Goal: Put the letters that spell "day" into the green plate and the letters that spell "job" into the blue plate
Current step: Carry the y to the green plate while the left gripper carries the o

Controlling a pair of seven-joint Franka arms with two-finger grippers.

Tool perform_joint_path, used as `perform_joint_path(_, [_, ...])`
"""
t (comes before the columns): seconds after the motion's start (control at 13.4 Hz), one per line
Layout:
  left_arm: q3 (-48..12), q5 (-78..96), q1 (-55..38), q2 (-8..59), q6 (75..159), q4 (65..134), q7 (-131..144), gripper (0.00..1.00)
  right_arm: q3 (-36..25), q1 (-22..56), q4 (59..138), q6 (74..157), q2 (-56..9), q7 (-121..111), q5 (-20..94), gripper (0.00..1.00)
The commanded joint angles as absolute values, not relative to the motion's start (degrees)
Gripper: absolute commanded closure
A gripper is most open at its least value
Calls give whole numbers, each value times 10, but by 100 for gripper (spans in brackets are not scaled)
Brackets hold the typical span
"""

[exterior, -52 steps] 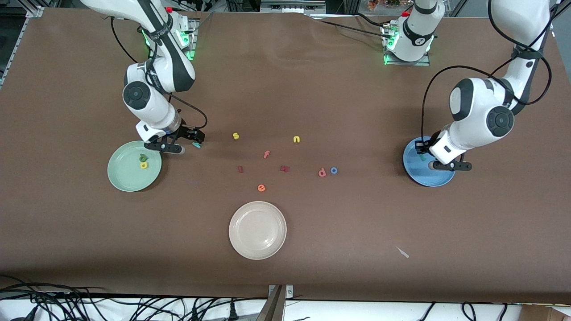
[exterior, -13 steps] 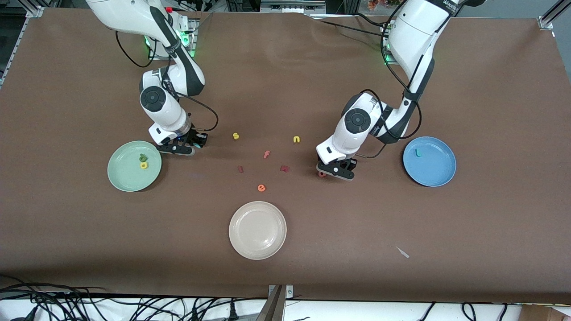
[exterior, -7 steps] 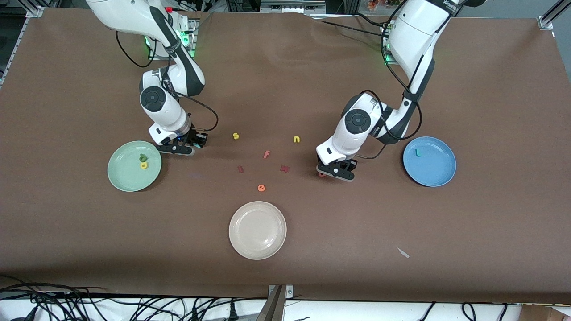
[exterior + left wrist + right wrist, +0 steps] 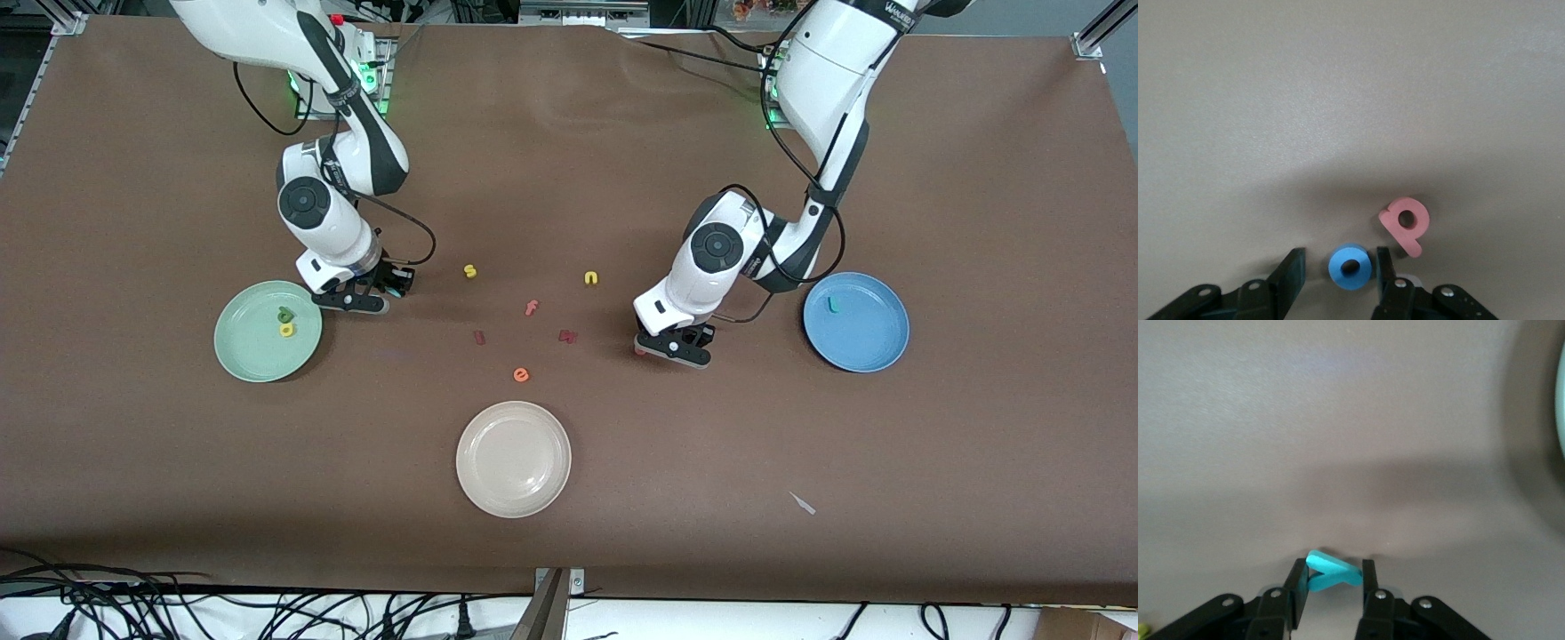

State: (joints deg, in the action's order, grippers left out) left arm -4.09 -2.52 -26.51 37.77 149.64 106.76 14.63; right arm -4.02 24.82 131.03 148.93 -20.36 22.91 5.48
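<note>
My left gripper (image 4: 673, 345) is down at the table, open, and the blue "o" (image 4: 1351, 267) lies between its fingers. One finger touches the ring; a gap shows at the other. The salmon "d" (image 4: 1406, 224) lies just beside them. A teal "j" (image 4: 833, 305) rests in the blue plate (image 4: 867, 342). My right gripper (image 4: 391, 289) is shut on the teal "y" (image 4: 1333, 571), just above the table beside the green plate (image 4: 253, 356). That plate holds the green "d" (image 4: 285, 315) and the yellow "a" (image 4: 286, 331).
Loose letters lie mid-table: a yellow "s" (image 4: 470, 271), a yellow "n" (image 4: 591, 278), a salmon "f" (image 4: 532, 308), two dark red pieces (image 4: 479, 337) (image 4: 568, 336) and an orange "e" (image 4: 521, 375). A cream plate (image 4: 513, 459) sits nearer the front camera.
The left arm has swung from the blue plate, leaving the "j" in it, to the "o" and "d", and shifted slightly there. The right gripper has come down and closed on the "y".
</note>
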Motion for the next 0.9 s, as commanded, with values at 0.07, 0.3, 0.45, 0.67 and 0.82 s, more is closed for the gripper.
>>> perform_joint_path(0.07, [-34, -42, -266, 389, 1499, 1056, 135, 54, -69, 248, 1230, 1369, -196, 208, 23, 76])
perform_joint_path(0.3, [-34, -40, -265, 388, 1499, 1056, 137, 67, -106, 248, 1195, 1322, -196, 131, 14, 76])
perform_joint_path(0.45, [-34, -40, -265, 388, 1499, 1056, 143, 82, -133, 243, 1192, 1322, -199, 75, 2, 75])
perform_joint_path(0.67, [-34, -40, -250, 372, 1496, 1057, 137, 98, -177, 232, 1177, 1325, -213, -18, -4, 75])
perform_joint_path(0.82, [-38, -41, -209, 327, 1461, 1070, 120, 98, -178, 200, 1152, 1325, -235, -58, -4, 73])
